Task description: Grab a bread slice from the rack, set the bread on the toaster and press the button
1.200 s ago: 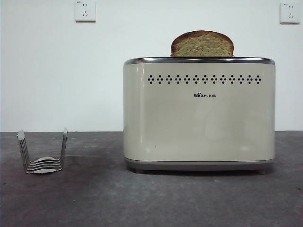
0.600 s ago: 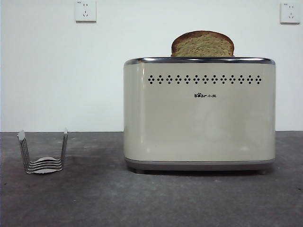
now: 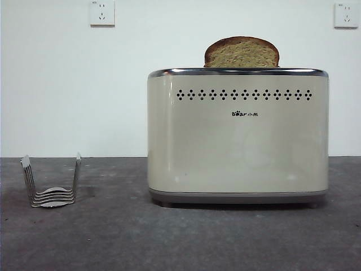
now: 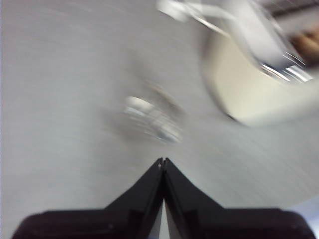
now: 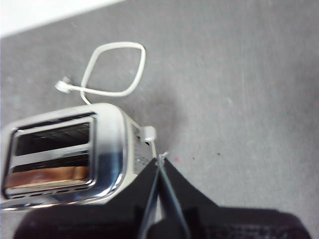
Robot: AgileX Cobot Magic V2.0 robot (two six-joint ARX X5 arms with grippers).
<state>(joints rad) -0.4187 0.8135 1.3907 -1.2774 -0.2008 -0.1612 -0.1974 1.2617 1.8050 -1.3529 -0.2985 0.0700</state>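
The cream-beige toaster (image 3: 237,135) stands right of centre in the front view. The slice of bread (image 3: 241,52) stands upright in it, its rounded top above the chrome rim. The small silver wire rack (image 3: 51,182) stands empty at the left. My left gripper (image 4: 163,162) is shut and empty, high above the blurred rack (image 4: 149,117) and toaster (image 4: 254,84). My right gripper (image 5: 160,158) is shut and empty, above the toaster's (image 5: 65,154) end beside its lever knob (image 5: 148,133). The bread (image 5: 47,177) shows in one slot.
A white power cord (image 5: 114,69) lies looped on the grey table (image 3: 169,237) behind the toaster. Two wall sockets, one left (image 3: 102,12) and one right (image 3: 345,14), sit on the white wall. Neither arm shows in the front view.
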